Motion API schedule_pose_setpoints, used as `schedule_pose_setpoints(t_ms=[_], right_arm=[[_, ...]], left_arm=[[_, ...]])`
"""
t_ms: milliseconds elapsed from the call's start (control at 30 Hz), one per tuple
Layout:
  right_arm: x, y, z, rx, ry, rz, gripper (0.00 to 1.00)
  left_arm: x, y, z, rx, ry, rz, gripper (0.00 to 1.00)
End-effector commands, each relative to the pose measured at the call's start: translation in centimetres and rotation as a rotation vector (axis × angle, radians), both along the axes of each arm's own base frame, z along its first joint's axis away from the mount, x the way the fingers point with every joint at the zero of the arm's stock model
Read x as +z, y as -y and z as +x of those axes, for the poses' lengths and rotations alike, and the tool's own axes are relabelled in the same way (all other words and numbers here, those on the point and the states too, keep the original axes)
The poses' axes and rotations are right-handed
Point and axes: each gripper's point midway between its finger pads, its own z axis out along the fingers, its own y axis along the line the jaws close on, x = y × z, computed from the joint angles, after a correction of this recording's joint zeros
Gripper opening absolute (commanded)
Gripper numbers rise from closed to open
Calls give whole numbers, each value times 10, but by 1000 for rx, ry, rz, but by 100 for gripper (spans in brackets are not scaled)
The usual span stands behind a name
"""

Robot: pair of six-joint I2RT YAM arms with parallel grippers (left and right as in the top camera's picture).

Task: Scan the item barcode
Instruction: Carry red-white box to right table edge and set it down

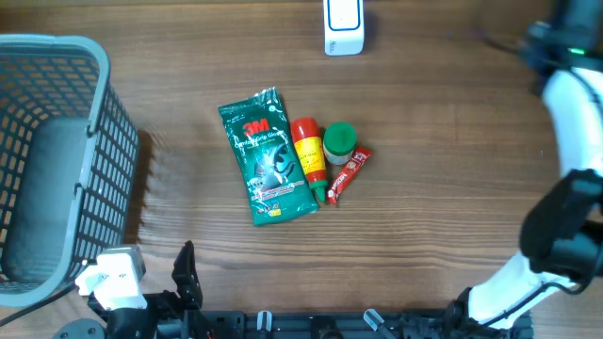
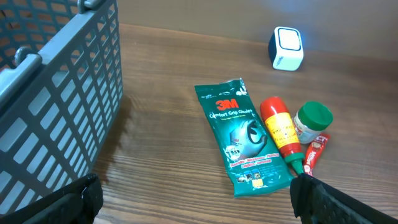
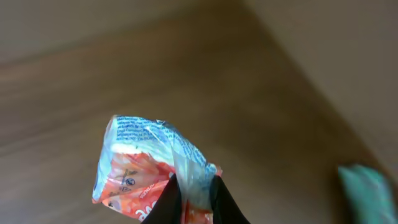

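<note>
My right gripper [image 3: 194, 180] is shut on an orange and white plastic packet [image 3: 146, 162], pinching its crumpled edge and holding it above the wooden table. Small blue print shows on the packet's top; I see no barcode on the side facing me. The white scanner [image 1: 342, 26] stands at the table's far edge and shows too in the left wrist view as the scanner [image 2: 286, 48]. My left gripper [image 2: 199, 205] hovers high near the front edge, open and with nothing between its fingers.
A green 3M packet [image 1: 267, 155], a red bottle [image 1: 307, 155], a green-lidded jar [image 1: 339, 143] and a red tube [image 1: 347, 174] lie together mid-table. A grey mesh basket [image 1: 89, 169] fills the left side. The right arm's white links [image 1: 575, 113] run along the right edge.
</note>
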Motion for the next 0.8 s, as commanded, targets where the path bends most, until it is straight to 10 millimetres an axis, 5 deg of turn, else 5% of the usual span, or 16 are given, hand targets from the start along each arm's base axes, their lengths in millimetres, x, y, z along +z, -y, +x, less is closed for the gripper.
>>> schedule_pose_setpoints(t_ms=[0,100,300,400,433,567,700,767], right_arm=[[-31,56,-28,-106,-11,120,4],[-57,89,-49,-162,-20,204,4],[-159,130,-106,-391,-166,331,8],[-171,137,-125,-453,-218,327,8],[-166,140,-129,-465,-218,318,9],[-128,139,-134,-524,-137,329,100],[-61,109,-115,-418,41,449,100],[-15,63,-99,-307,195,675,100]], left_arm=[[2,2,-1,0,11,-15,100],[2,2,-1,0,11,-16,100],[2,2,-1,0,11,-16,100],[2,2,-1,0,11,-16,100],[2,2,-1,0,11,-16,100],[2,2,-1,0,11,-16,100],[2,2,-1,0,11,-16,100],[2,2,-1,0,11,-16,100]])
